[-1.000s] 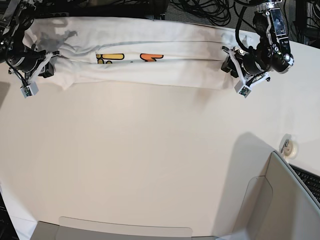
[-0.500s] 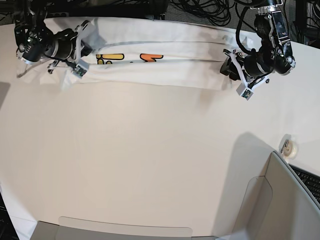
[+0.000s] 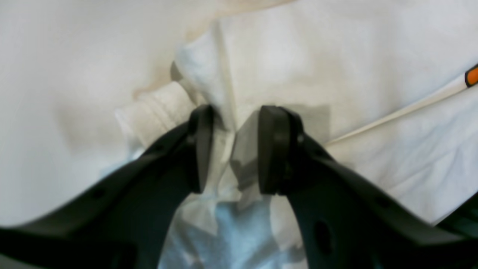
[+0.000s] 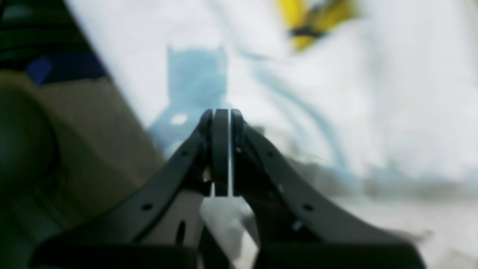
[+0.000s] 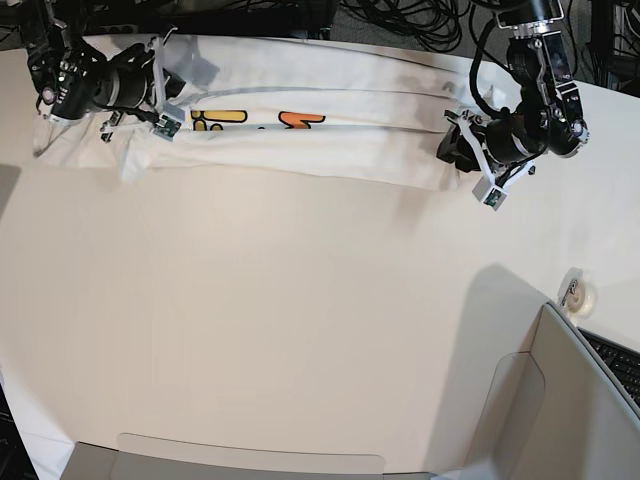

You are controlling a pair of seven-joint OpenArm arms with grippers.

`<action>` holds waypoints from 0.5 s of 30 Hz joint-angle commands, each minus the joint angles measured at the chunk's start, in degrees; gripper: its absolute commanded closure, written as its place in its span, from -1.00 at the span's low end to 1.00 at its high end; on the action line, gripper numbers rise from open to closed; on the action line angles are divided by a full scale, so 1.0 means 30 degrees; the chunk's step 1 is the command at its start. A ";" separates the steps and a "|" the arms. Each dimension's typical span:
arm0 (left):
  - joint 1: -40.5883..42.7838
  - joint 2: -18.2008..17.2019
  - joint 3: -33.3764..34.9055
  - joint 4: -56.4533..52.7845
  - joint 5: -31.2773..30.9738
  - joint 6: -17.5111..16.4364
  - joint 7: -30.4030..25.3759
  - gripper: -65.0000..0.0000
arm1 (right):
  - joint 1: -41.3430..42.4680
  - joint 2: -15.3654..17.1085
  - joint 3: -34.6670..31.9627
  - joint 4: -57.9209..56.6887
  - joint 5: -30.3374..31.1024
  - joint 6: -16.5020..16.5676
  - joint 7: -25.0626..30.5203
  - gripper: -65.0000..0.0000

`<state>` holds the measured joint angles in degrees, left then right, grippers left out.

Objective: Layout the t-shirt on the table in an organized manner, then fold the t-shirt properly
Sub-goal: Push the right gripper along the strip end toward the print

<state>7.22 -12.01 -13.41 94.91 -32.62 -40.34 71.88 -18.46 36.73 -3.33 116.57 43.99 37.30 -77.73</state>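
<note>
Right gripper (image 5: pixel 172 95), jaws clenched empty, has swung inward over the shirt (image 5: pixel 330 140); left gripper (image 3: pixel 231 149) jaws parted astride its hem: fold unfinished.

Base view: high overhead, looking down on the whole desk (image 5: pixel 300 320). Both wrist views: very close, along their jaws, sharing the shirt (image 5: pixel 330 140) at the frame's top.

T-shirt (image 5: pixel 330 140) along the table's (image 5: pixel 300 330) far edge, between both arms.
</note>
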 commanded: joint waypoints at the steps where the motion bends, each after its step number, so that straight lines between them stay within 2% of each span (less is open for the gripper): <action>1: 0.0098 0.0062 0.0030 -0.0121 0.0749 0.0112 0.0818 0.35 | 0.0101 0.0167 0.0921 0.0336 0.0532 0.0036 0.0432 1.00; 5: 0.0098 0.0062 0.0118 -0.0121 0.0779 0.0112 0.0818 0.35 | 0.0072 -0.0918 0.5287 0.0307 0.3550 0.0036 0.1662 1.00; 7: 0.0098 0.0091 0.0118 -0.0121 0.0779 0.0112 0.0818 0.35 | 0.0101 -0.2119 0.8217 0.0219 0.4781 0.0036 0.1838 1.00; 9: 0.0098 0.0150 0.0147 -0.0121 0.0779 0.0112 0.0818 0.35 | 0.0189 -0.3643 1.1030 0.0131 0.4986 -0.0023 0.1809 1.00; 12: 0.0068 0.0150 0.0147 -0.0121 0.0779 0.0112 0.0818 0.35 | 0.1156 -0.6339 1.4371 -0.1100 0.3404 -0.0169 0.1721 1.00; 15: 0.0068 0.0150 0.0147 -0.0121 0.0779 0.0112 0.0818 0.35 | 0.2065 -0.7511 1.5192 -0.2624 0.0034 -0.1898 0.1721 1.00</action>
<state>7.09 -11.57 -13.39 94.91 -32.36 -40.34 71.75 -13.06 13.06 41.74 107.61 42.30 31.79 -74.04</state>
